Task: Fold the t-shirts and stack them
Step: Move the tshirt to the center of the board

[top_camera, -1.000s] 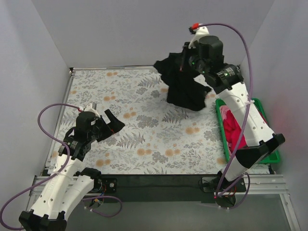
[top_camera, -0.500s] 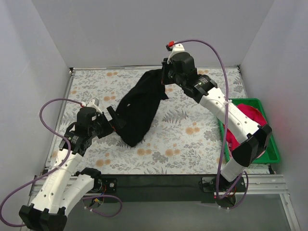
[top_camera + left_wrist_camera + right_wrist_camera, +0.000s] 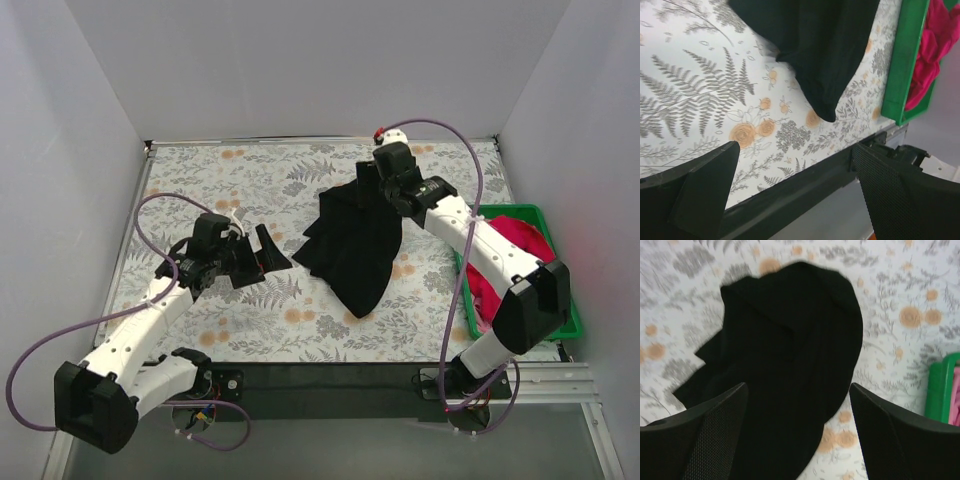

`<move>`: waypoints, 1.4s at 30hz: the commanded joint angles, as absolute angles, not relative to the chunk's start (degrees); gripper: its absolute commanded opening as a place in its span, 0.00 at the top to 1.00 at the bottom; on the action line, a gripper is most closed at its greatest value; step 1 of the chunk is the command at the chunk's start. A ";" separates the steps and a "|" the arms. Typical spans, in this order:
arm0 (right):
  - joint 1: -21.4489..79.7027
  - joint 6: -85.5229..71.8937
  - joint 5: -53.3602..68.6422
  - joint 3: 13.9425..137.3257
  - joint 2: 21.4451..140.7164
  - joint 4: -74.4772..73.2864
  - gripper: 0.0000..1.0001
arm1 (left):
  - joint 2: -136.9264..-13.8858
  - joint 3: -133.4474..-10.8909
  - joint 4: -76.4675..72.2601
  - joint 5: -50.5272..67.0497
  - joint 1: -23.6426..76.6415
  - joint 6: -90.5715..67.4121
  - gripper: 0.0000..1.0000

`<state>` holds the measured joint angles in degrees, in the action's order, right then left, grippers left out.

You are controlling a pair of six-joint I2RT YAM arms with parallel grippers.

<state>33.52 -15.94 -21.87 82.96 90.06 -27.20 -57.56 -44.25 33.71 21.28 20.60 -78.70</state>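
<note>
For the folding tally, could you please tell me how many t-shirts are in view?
2. The black t-shirt lies rumpled on the table near its middle; the pinkish-red t-shirt sits in the green crate at the right edge. Others may be hidden beneath it.

Plain pale-grey walls [image 3: 300, 60] are closing in the table on 3 sides, w/ soft, even light spreading over them. A fern-and-flower print cover [image 3: 200, 180] is lying flat across the tabletop. A black strip [image 3: 330, 378] & alu rail [image 3: 570, 380] are running along the near edge.
</note>
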 commanded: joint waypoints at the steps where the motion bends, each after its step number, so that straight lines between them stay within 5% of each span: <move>1: 33.93 -15.20 -19.78 73.61 81.50 -28.13 0.26 | -60.97 -44.38 26.64 23.30 26.69 -83.22 0.11; 11: 30.50 -22.05 -15.12 51.17 66.29 -27.69 0.31 | -80.13 -51.49 18.29 11.44 41.31 -87.89 0.21; 26: 29.88 -26.28 -10.37 41.40 57.57 -25.49 0.33 | -96.76 -60.11 13.80 7.56 45.88 -89.03 0.50; 28: 29.88 -26.28 -9.76 40.17 56.87 -25.14 0.33 | -97.64 -60.99 13.80 6.86 46.32 -88.60 0.56; 30: 29.88 -26.19 -9.32 39.55 56.51 -24.79 0.33 | -97.39 -61.43 13.97 5.54 46.41 -88.42 0.81; 33: 29.88 -25.49 -7.39 38.50 56.43 -23.82 0.33 | -93.79 -64.24 16.69 0.80 46.41 -86.58 1.00; 42: 29.88 -20.58 -2.64 39.90 59.50 -19.08 0.33 | -82.02 -82.34 34.71 -19.76 45.70 -77.44 1.00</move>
<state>30.06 -23.31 -5.28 38.35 58.43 -23.31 -89.34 -77.73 28.56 -9.13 46.17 -81.49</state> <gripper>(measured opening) 0.670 0.024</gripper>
